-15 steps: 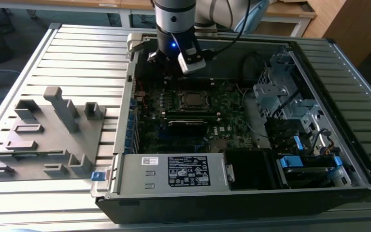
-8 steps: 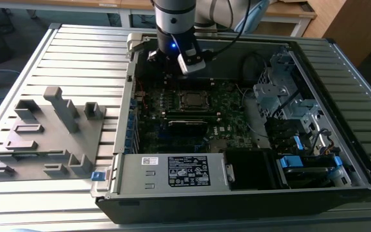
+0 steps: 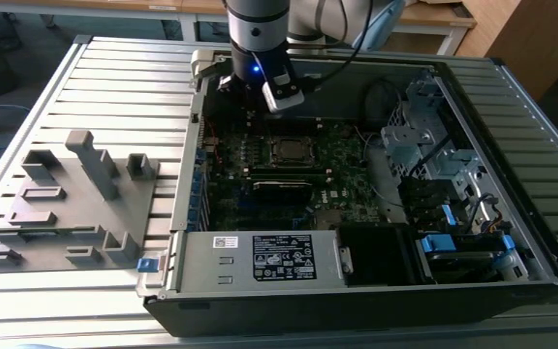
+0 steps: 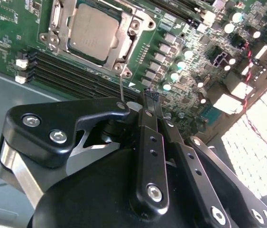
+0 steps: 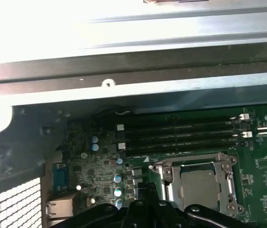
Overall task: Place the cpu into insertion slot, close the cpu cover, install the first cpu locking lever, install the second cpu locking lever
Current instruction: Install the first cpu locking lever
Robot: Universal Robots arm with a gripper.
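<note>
The cpu (image 4: 94,31) lies flat in the insertion slot (image 3: 290,150) on the green motherboard, its dull silver top facing up. The silvery cpu cover (image 4: 124,47) is down around it, framing the chip; in the first wrist view the cpu (image 5: 199,183) looks duller than the cover (image 5: 169,183). A thin wire locking lever (image 4: 120,88) stands up from the socket's corner, close beside my fingertips. My gripper (image 4: 148,99) hangs just off that corner of the socket, black fingers pressed together; whether they touch the lever I cannot tell. In the exterior view the gripper (image 3: 258,110) sits behind the socket, inside the case.
Long black memory slots (image 4: 71,76) run beside the socket. The open computer case (image 3: 357,291) has a labelled power supply (image 3: 284,258) at the front and drive bays (image 3: 434,160) on the exterior view's right. A grey fixture block (image 3: 70,203) sits on the slatted table.
</note>
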